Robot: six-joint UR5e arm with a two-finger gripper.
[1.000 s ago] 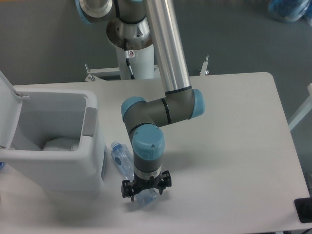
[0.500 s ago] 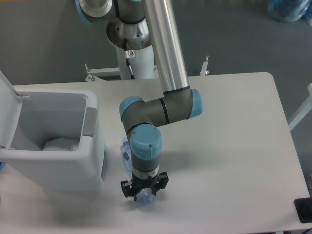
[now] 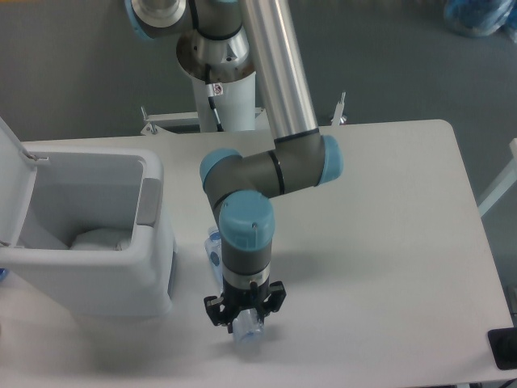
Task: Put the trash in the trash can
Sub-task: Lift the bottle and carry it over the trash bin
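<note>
The bin [image 3: 89, 234] stood on the left of the surface [image 3: 388, 242] with its lid [image 3: 12, 186] tipped back, and something pale and crumpled [image 3: 101, 239] already lay at its bottom, so part of the trash seemed dealt with. The flattened bottle [image 3: 242, 327] was not yet in: it was in the pincer, just coming up off the surface right of the bin, largely hidden under the arm. The pincer [image 3: 244, 317] pointed straight down over the bottle's near end, its fingers clamped either side of it. Lifting had begun; carrying and dropping the bottle looked left to do.
</note>
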